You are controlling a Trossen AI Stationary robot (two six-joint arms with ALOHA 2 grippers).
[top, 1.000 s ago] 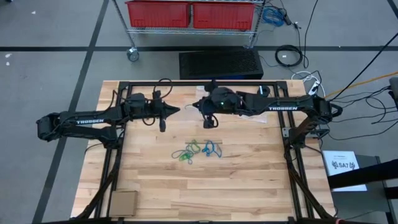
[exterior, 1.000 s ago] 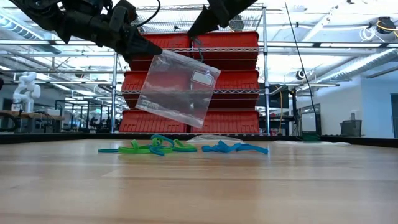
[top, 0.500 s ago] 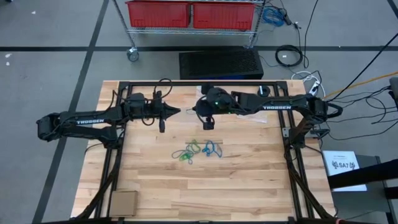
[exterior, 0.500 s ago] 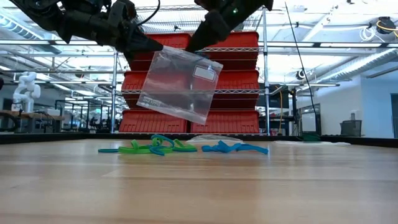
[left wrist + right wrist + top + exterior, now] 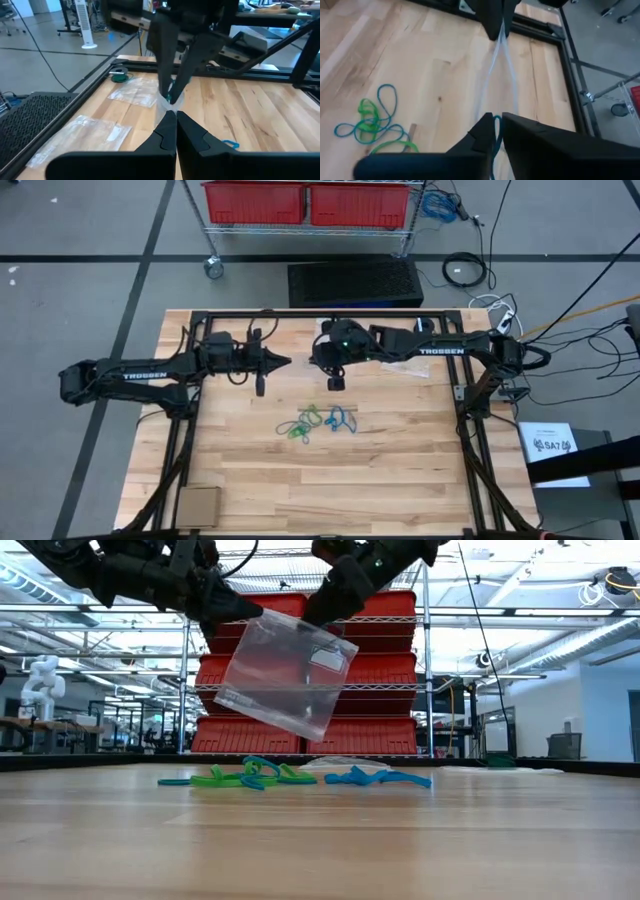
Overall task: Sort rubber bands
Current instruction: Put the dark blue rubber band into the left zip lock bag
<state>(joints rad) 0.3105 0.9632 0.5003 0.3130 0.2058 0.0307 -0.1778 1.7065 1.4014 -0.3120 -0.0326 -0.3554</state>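
Left tool [image 5: 245, 612] pinches the clear bag's [image 5: 283, 675] corner, right tool [image 5: 322, 612] nearly closed around a blue band at its mouth, seemingly for bagging rubber bands [image 5: 290, 777] from the surface [image 5: 320, 840].

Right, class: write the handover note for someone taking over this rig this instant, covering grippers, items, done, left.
Left gripper: shut on the clear bag's top corner, holding it above the table.
Right gripper: at the bag's mouth, holding a blue band.
Rubber bands: green and blue, heaped on the wooden table below the bag.
Done: bag lifted.
Left: all bands.
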